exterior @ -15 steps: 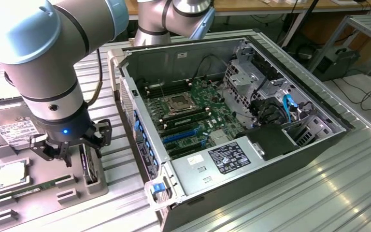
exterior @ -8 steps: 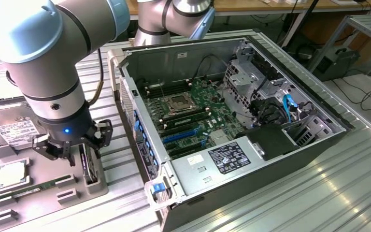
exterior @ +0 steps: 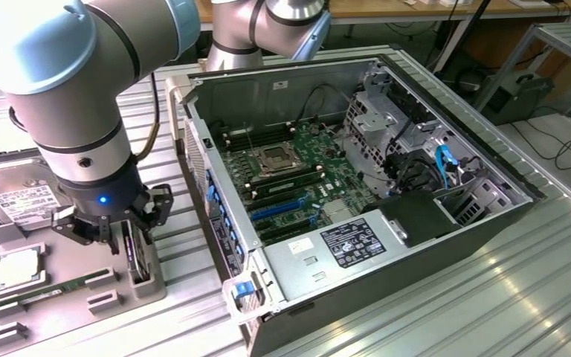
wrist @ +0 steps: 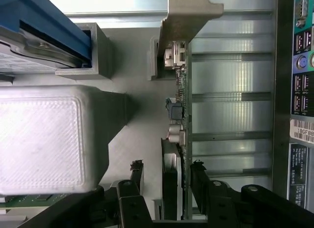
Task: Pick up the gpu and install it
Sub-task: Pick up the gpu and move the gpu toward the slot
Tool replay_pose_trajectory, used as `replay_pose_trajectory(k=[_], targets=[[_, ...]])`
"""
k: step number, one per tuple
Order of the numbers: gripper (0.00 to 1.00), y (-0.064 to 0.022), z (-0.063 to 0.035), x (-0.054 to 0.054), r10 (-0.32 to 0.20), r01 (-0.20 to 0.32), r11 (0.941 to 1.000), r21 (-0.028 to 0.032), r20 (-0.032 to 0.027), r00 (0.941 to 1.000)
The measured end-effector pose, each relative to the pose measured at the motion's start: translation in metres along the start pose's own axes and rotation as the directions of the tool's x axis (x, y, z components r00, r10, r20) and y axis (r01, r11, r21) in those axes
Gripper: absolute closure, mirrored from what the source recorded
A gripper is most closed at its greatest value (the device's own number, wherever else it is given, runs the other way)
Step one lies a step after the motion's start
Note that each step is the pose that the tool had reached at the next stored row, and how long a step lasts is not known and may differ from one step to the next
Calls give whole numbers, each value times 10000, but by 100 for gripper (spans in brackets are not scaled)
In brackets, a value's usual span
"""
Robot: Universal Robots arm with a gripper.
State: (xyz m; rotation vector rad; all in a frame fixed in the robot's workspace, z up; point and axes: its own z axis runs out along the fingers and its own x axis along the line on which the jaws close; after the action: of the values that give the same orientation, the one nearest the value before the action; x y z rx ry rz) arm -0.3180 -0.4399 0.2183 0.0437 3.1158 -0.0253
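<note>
Green-edged gpu (wrist: 186, 90), silver bracket (wrist: 191, 16), black end effector (wrist: 167, 169).

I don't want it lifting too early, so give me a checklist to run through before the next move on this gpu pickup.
1. The gripper straddles the gpu, one finger on each side: ok.
2. Fingers clamped on the card: not ok, a gap shows on the fan side.
3. The gpu stands upright in its grey holder: ok.
4. The computer case is open, with its blue slots exposed: ok.
5. Target slot free of obstructions: cannot tell.
</note>
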Motion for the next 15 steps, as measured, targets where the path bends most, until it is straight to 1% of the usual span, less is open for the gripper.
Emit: replay_pose_trajectory(k=[2,3,9,10,12,15], targets=[[50,0,-1,0,0,0,10000,1,-1,10000],[58,0,-1,0,0,0,10000,1,0,10000],[58,0,-1,-2,0,0,10000,1,-1,10000],[59,0,0,-2,0,0,10000,0,0,10000],[72,0,0,-6,0,0,10000,1,-2,10000],[72,0,0,-13,0,0,10000,2,-2,10000]])
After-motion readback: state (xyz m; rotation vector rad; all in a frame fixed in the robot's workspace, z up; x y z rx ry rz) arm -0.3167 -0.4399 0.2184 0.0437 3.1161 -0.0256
